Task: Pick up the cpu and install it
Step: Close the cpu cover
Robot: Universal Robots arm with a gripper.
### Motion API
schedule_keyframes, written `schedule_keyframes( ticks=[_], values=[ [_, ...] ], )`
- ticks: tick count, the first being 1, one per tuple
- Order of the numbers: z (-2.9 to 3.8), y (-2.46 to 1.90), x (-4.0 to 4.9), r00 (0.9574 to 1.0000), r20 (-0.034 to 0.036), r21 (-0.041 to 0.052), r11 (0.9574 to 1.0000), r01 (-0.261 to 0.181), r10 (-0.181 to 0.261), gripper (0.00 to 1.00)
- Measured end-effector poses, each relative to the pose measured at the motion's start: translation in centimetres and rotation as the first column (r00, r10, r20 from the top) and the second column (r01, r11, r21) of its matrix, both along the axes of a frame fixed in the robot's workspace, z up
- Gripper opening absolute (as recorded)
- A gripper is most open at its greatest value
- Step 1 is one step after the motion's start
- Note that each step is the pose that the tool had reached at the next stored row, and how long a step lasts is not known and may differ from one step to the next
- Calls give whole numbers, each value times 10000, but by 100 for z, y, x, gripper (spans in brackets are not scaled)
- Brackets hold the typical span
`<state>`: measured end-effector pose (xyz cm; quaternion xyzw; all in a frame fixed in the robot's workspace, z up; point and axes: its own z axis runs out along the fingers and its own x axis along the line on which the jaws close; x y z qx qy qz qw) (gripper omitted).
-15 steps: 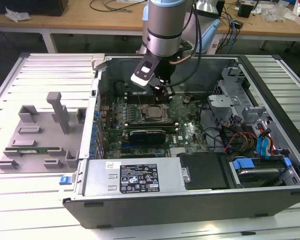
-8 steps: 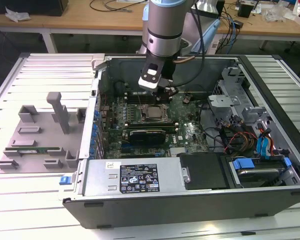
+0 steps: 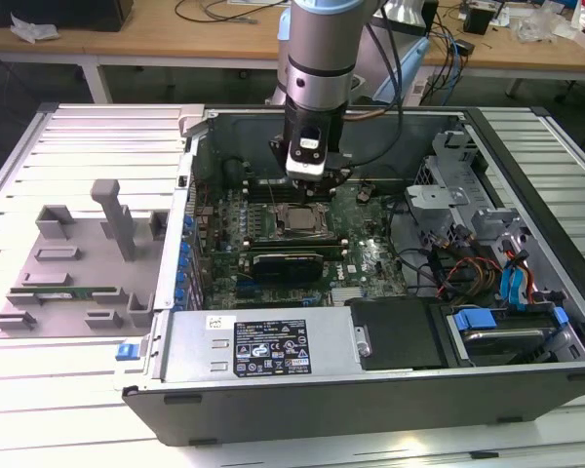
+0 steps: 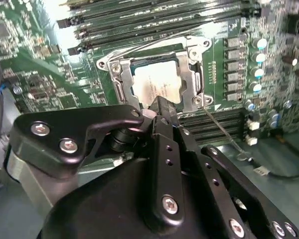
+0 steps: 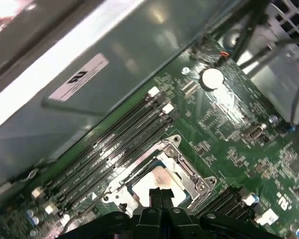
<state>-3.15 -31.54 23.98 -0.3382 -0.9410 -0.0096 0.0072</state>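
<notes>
The cpu (image 3: pixel 297 220) lies flat inside the metal-framed socket (image 4: pixel 197 74) on the green motherboard, its pale silver top facing up in both wrist views (image 4: pixel 157 82) (image 5: pixel 157 179). My gripper (image 3: pixel 308 181) hangs straight above it inside the open computer case. In the first wrist view the two black fingertips stand pressed together, and the gripper (image 5: pixel 159 195) is shut with nothing between them. The tip of the gripper (image 4: pixel 162 107) sits over the cpu; whether it touches the chip I cannot tell.
Black memory slots (image 5: pixel 114 139) run beside the socket. A thin wire lever (image 4: pixel 224 134) sticks out from the socket frame. In the case lie a power supply (image 3: pixel 263 346), blue drive bays (image 3: pixel 497 327) and loose cables (image 3: pixel 439 263). A grey fixture tray (image 3: pixel 78 263) sits on the exterior view's left.
</notes>
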Motion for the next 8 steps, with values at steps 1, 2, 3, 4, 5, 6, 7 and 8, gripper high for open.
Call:
schedule_keyframes(
  ticks=[1,2,3,4,5,6,7,8],
  values=[
    [0,0,0,9994,0,0,9994,-348,348,11],
    [-1,0,0,9971,0,0,9971,-756,756,11],
    [-1,0,0,9944,1,0,9944,-1055,1055,11],
    [-1,0,0,9884,0,0,9884,-1520,1520,11],
    [-1,0,0,9828,1,0,9828,-1848,1848,11],
    [-1,0,0,9781,1,0,9781,-2082,2082,11],
    [-1,0,0,9689,0,0,9689,-2475,2475,11],
    [-1,0,0,9575,1,1,9575,-2884,2884,11]
  ],
)
